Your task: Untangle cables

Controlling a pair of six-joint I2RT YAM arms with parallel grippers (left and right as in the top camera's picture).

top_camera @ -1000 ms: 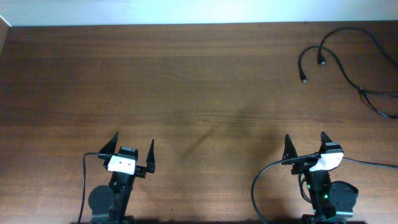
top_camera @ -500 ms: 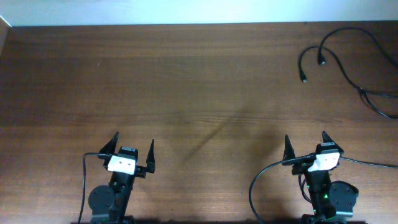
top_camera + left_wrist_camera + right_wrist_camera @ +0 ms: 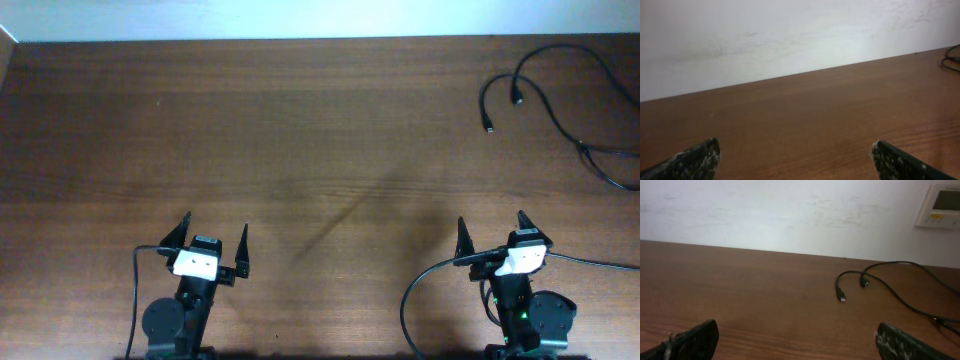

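Dark wooden table [image 3: 300, 130] under me. My left gripper [image 3: 214, 238] sits at eight o'clock and right gripper [image 3: 492, 232] at four o'clock, fingers spread wide, holding nothing. The cables [image 3: 580, 146] lie loosely looped at two o'clock, well apart from both.

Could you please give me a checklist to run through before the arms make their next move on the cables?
1. Left claw open, empty: ok.
2. Right claw open, empty: ok.
3. Cables located: ok, far right of the table.
4. Two plug ends lying free: ok.
5. Full tangle visible: not ok, cables run off the overhead view's right edge.
6. Cables crossing near that edge, knotted or not: cannot tell.
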